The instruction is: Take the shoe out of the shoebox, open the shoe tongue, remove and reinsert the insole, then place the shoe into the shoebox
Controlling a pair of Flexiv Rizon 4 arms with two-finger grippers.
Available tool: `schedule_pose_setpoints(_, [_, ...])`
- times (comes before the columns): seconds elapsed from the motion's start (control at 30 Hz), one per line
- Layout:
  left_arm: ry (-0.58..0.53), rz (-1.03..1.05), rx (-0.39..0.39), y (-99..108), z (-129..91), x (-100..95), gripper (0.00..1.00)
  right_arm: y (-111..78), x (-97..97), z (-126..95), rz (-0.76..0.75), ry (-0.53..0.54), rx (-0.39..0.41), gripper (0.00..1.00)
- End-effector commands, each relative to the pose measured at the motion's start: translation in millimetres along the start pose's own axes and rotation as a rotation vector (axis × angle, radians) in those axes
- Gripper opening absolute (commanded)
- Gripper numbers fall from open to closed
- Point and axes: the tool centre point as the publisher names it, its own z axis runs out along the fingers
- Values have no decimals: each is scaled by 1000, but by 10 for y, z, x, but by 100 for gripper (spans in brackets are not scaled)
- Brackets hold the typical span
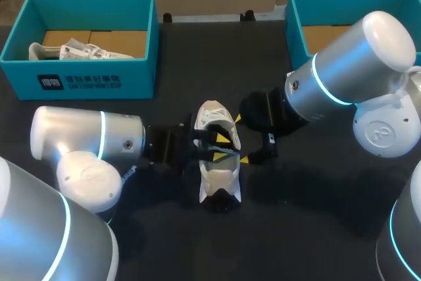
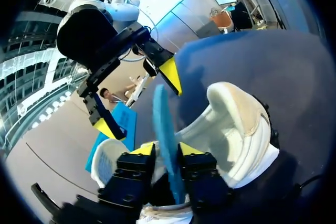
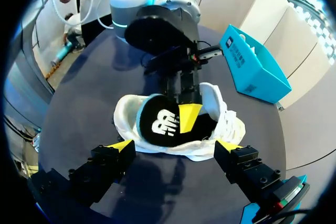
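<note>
A white shoe (image 1: 220,177) lies on the dark table, midway between the two arms. In the left wrist view its heel opening (image 2: 236,129) faces my left gripper (image 2: 166,149). That gripper sits at the shoe's mouth with its fingers a little apart, and the insole (image 2: 164,111) stands on edge between them, blue on one face. From the right wrist view the insole's other face (image 3: 157,121) is black with a white logo and rests inside the shoe (image 3: 226,124). My right gripper (image 1: 241,140) hovers open at the shoe's right side, one fingertip beside the laces and the other nearer the heel, touching nothing.
A teal shoebox (image 1: 85,83) stands at the back left with another white shoe (image 1: 72,51) in it. A second teal box (image 1: 294,24) stands at the back right, partly behind my right arm. The table is bare in front of the shoe.
</note>
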Motion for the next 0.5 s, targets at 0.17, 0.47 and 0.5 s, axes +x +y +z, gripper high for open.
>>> schedule_pose_setpoints(0.17, [-10, 3, 15, -117, -194, 2, 40, -2, 5, 9, -1, 0, 0, 100])
schedule_pose_setpoints(0.47, [18, -1, 41, -196, -174, 68, 0, -2, 5, 9, -1, 0, 0, 100])
schedule_pose_setpoints(0.5, [21, 2, 42, -196, -169, 75, 0, -2, 5, 9, -1, 0, 0, 100])
